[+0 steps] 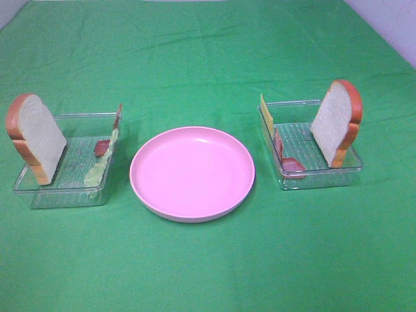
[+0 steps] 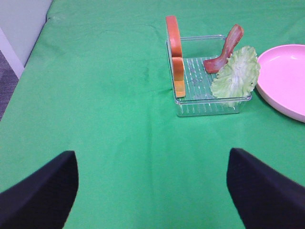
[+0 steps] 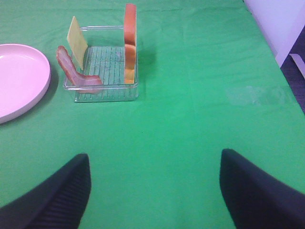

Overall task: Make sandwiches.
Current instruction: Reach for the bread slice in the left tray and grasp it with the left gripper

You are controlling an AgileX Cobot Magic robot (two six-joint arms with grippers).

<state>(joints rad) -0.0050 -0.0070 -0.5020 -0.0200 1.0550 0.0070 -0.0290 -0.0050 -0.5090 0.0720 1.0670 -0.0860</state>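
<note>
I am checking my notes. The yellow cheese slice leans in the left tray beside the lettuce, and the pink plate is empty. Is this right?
Not quite: the cheese slice leans in the right tray, not beside the lettuce, which is in the left tray. The exterior high view shows this. The pink plate is empty.

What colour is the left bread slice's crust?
Orange-brown crust on the white toy bread slice, clearest in the left wrist view.
</note>
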